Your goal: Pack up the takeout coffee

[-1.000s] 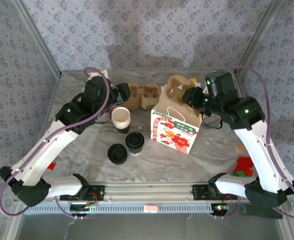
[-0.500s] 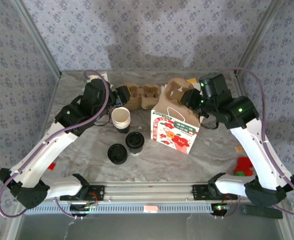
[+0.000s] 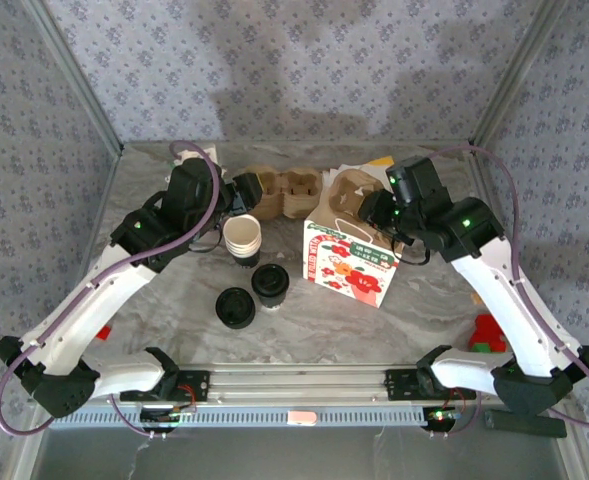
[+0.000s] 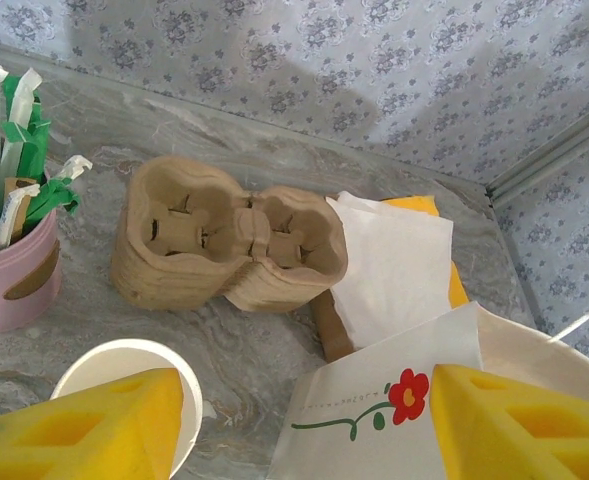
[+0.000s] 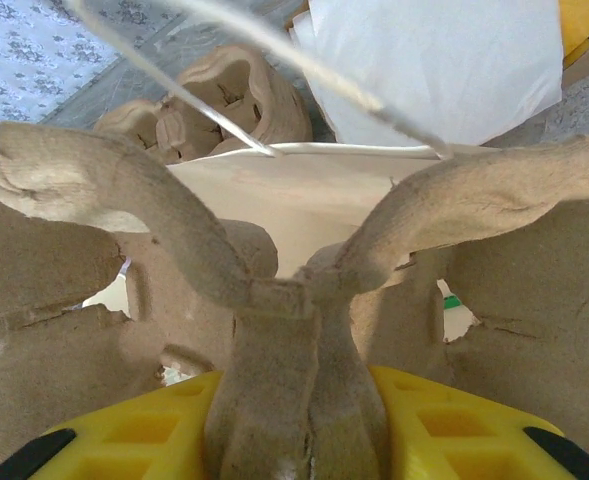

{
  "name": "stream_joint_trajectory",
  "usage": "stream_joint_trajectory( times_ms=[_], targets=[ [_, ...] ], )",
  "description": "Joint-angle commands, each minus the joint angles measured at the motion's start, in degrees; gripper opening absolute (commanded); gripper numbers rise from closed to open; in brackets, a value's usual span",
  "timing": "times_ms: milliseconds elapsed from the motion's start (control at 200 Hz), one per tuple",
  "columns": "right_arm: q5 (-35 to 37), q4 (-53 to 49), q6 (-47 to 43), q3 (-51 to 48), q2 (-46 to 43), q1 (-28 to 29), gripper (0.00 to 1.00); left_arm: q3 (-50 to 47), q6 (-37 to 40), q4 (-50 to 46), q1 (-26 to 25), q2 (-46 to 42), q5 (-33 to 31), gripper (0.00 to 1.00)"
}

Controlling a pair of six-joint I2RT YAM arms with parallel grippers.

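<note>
Okay, so we're looking at the right gripper first. It's clamping its jaws tight on the middle handle of a brown pulp cup carrier, and the carrier is hanging right over the open mouth of the flowered paper bag.

The left gripper is sitting wide open with nothing in it. Ahead of it a second carrier is lying on the table, with white napkins to the right of that and a pink pot of wrapped sticks off to its left. The rim of the cup stack is peeking out just under its left finger.

The takeout coffee is standing upright with its black lid on, back toward the arm bases from the left gripper, just past the cup stack. A loose black lid is lying just beside it. From the right gripper the coffee is well off to the left and back, with the paper bag in between.

So we're figuring the left arm is the nearer one. Since the coffee's long axis is running straight up, we're guessing the left gripper has to pull back over the cup stack before reaching for it.
</note>
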Motion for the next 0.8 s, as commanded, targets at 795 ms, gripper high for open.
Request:
stream_joint_trajectory(
  times_ms=[795],
  targets=[
    [6.38, -6.65, -5.89, 2.54, 5.05, 4.51, 0.36, -1.48, -0.69, 0.89, 0.23, -2.57, -0.23, 0.67]
  ],
)
